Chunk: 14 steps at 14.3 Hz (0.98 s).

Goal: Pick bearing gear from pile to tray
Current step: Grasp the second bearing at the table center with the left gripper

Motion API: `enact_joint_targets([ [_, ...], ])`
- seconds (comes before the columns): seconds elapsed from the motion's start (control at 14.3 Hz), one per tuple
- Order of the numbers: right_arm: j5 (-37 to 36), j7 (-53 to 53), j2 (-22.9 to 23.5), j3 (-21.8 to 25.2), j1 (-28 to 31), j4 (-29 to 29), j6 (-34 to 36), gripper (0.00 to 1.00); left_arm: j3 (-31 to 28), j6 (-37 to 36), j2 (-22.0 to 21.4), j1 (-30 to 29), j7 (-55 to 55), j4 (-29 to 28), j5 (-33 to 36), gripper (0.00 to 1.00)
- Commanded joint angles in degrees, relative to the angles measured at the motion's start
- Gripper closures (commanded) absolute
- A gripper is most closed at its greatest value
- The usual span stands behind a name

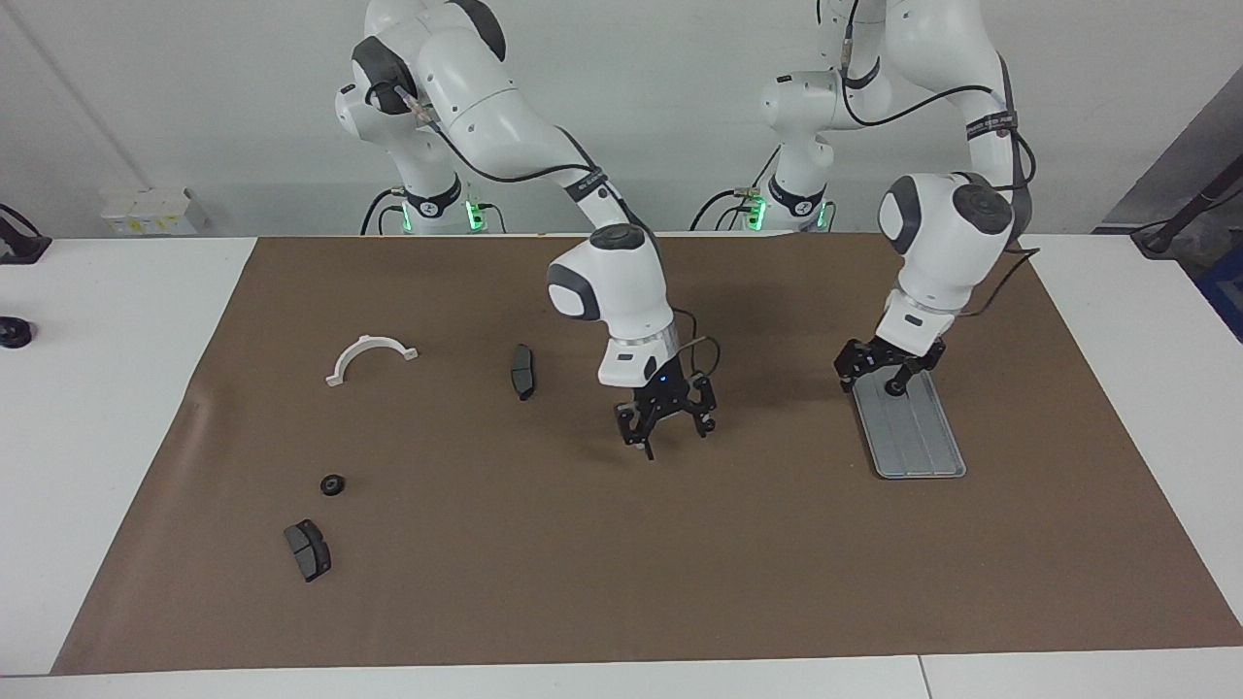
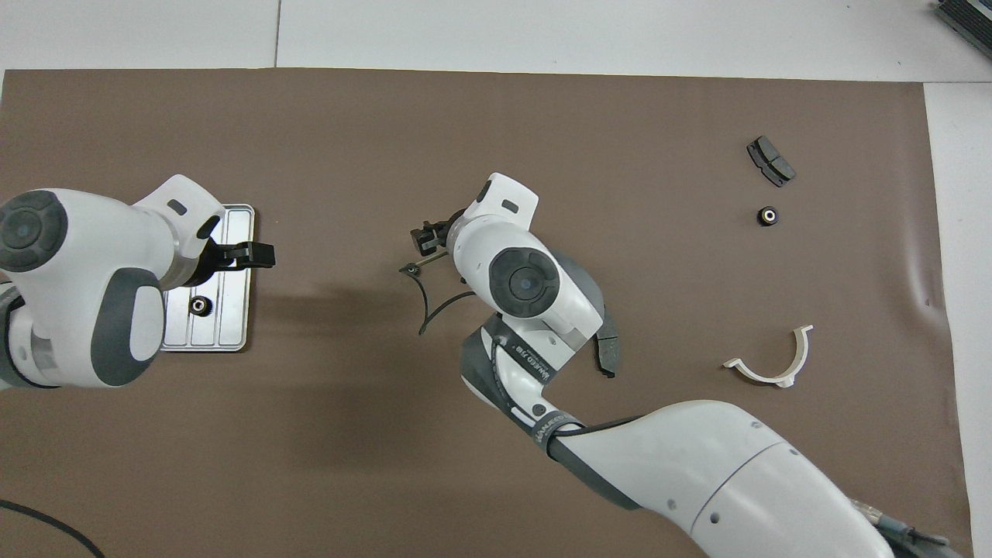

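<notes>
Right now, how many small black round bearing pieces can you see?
2: one round piece lies in the tray; the other round piece sits on the mat, beside the pad. The arms may hide more.

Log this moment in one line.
left gripper: open, over tray | bearing gear: in tray | right gripper: open, over mat

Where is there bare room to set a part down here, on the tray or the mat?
The tray is bare at its end farther from the robots; the bearing gear lies under the open left gripper. Mat between tray and open right gripper is free. Crowded: loose parts at the right arm's end.
</notes>
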<state>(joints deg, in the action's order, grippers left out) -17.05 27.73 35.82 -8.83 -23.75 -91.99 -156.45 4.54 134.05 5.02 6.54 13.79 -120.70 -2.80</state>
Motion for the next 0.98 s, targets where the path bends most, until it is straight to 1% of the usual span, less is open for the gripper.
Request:
enact_joint_targets([
  [0.0, -1.32, -5.63, 0.12, -0.75, 6.41, -0.47, -0.09, 0.08, -0.85, 5.41, 2.78, 6.09, 7.98, 0.91, -0.54, 0.00],
  [0.07, -1.23, -9.32, 0.30, -0.75, 9.66, -0.91, 0.18, 0.08, -0.93, 7.35, 4.36, 8.55, 11.14, 1.69, -0.37, 0.00],
  [0.14, -1.23, -12.40, 0.30, -0.84, 12.65, -1.09, 0.70, 0.08, -1.11, 9.10, 7.34, 11.10, 14.65, 3.53, 0.07, 0.00],
  [0.28, -1.14, -15.06, 0.21, -0.75, 17.57, -0.83, 4.46, 0.08, -1.29, 9.83, 12.97, 14.97, 19.59, 8.18, 1.29, 0.00],
  [0.35, -1.23, -16.37, 0.21, -0.84, 19.95, -0.83, 6.75, 0.08, -1.29, 9.83, 14.30, 15.69, 21.17, 9.42, 2.43, 0.03],
  [0.49, -1.23, -20.59, -0.05, -0.75, 23.21, -0.83, 10.88, 0.08, -1.20, 10.09, 15.54, 17.18, 23.55, 9.52, 4.02, 0.32],
  [0.56, -1.32, -21.91, -0.22, -0.75, 24.62, -0.83, 13.51, 0.08, -1.29, 10.96, 16.41, 18.49, 25.22, 9.43, 4.20, 0.41],
  [0.77, -1.41, -25.25, -0.58, -0.75, 29.18, -0.30, 17.84, 0.08, -1.46, 11.41, 16.86, 19.47, 26.55, 9.35, 4.99, 0.58],
  [0.91, -1.41, -26.75, -0.58, -0.75, 31.47, -0.12, 19.07, 0.08, -1.38, 11.32, 16.86, 19.47, 26.64, 8.56, 7.10, 0.58],
])
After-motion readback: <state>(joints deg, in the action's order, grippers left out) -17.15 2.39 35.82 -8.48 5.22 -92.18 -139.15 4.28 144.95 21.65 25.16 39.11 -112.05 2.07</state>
